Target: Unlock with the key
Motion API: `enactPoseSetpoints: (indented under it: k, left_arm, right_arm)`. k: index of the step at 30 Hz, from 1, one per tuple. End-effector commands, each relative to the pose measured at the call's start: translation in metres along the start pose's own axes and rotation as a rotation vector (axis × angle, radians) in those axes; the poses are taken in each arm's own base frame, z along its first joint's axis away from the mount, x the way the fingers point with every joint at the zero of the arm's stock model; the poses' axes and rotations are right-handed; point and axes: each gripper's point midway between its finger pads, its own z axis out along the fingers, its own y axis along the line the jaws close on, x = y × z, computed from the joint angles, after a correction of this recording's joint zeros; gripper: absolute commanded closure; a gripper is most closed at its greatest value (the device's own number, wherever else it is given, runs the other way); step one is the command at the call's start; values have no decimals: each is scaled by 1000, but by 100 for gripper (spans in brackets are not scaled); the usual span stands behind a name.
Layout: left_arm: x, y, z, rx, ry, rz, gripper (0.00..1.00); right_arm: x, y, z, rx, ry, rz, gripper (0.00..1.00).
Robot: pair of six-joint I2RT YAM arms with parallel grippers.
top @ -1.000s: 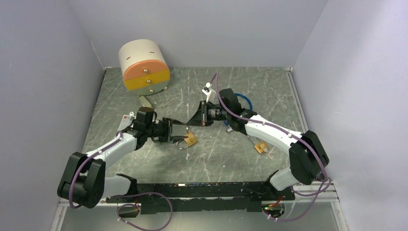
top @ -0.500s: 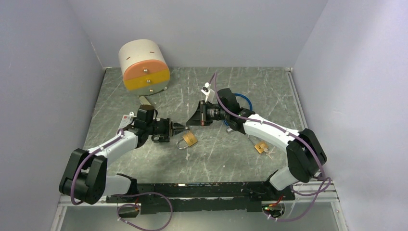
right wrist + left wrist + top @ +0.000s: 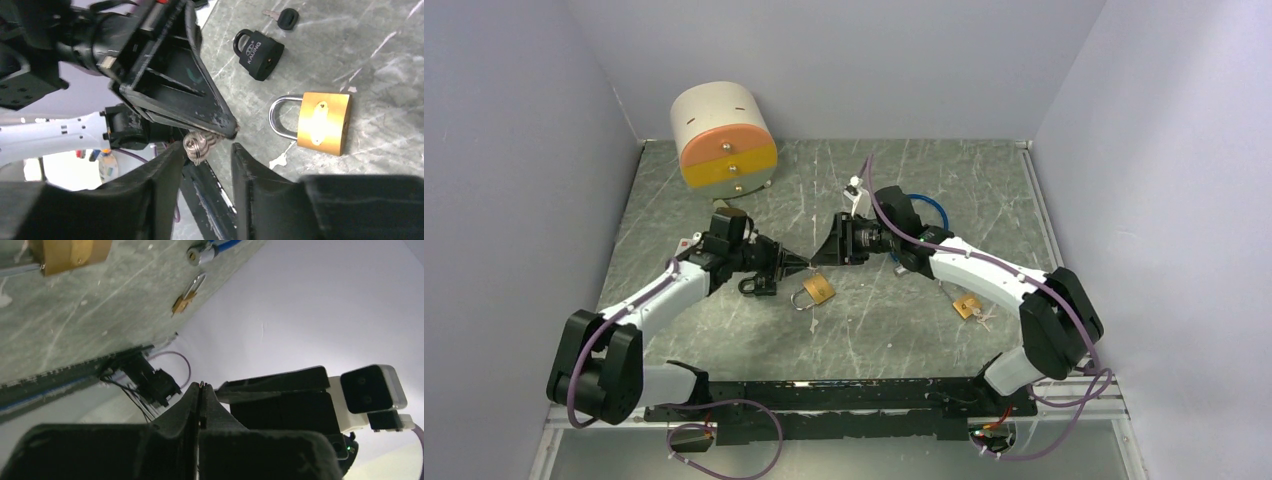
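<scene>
The left arm (image 3: 659,295) and right arm (image 3: 989,272) reach inward, meeting tip to tip mid-scene. The left gripper (image 3: 802,262), pointing right, is pinched closed on a key ring (image 3: 197,145). The right gripper (image 3: 822,258), pointing left, has its fingers parted around that ring.

Left claw (image 3: 201,396) pinched on thin key (image 3: 202,385), brass padlock (image 3: 70,252) top left

soft even light, faint shadows

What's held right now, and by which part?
The left gripper is shut on the key ring, pinching one edge at its very tips. The right gripper has its jaws open around the ring, holding nothing.
</scene>
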Motion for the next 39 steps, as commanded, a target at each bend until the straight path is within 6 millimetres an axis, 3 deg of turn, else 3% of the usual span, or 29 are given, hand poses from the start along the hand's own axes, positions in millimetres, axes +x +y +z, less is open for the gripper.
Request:
enactPoseSetpoints:
  k: [1,6,10,13,17,19,23,33,39]
  left_arm:
    - [-11,-28,-12,28,-164,354,98]
    - [-6,-80,-41,203,-335,790,97]
    - [20,-112,-65,440,-394,1104,97]
    - [46,-128,-82,587,-389,1266,97]
    - [83,-139,-100,720,-315,1431,97]
    - [95,-142,-105,758,-280,1462,97]
    - [111,-153,-116,848,-261,1464,97]
    - [123,-171,-127,930,-244,1386,97]
    - [125,-175,-128,968,-221,1365,97]
  right_arm:
    - [-27,21,-13,-1,-87,1,50]
    - [-53,51,-23,-122,-174,87,42]
    - [-81,87,-40,-250,-276,61,38]
    - [-97,103,-50,-285,-340,42,28]
    - [-112,122,-57,-344,-376,31,26]
    - [-116,133,-60,-389,-380,7,30]
    - [-114,142,-62,-435,-364,-26,52]
    - [-108,148,-75,-473,-409,-76,56]
    - [-105,155,-80,-519,-405,-101,82]
